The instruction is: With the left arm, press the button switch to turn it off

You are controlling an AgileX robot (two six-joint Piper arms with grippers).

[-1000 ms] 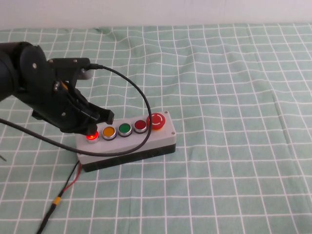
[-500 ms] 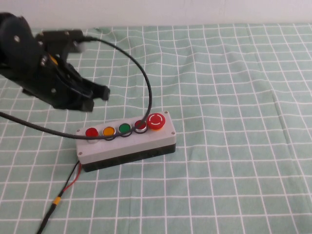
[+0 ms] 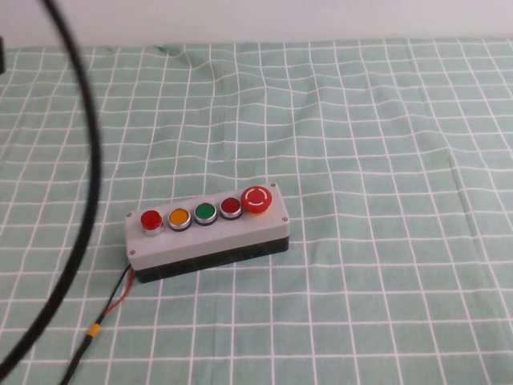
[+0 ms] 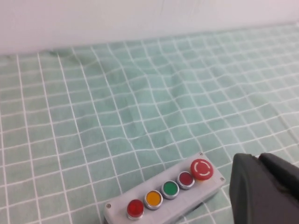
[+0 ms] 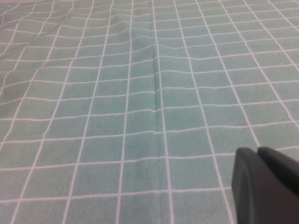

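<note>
The button switch is the small bright-red button at the left end of the grey five-button box. It is not glowing. It also shows in the left wrist view, on the box. My left gripper is shut and empty, held well above and away from the box. In the high view only the left arm's thick black cable shows. My right gripper is shut and empty over bare cloth, out of the high view.
The box carries an orange button, a green one, a darker red one and a large red mushroom button. Red and black wires leave its left end. A green checked cloth covers the table.
My left gripper has lifted off the button switch and moved up and left out of the high view. The button's red glow has gone out. The cable has swung left.
</note>
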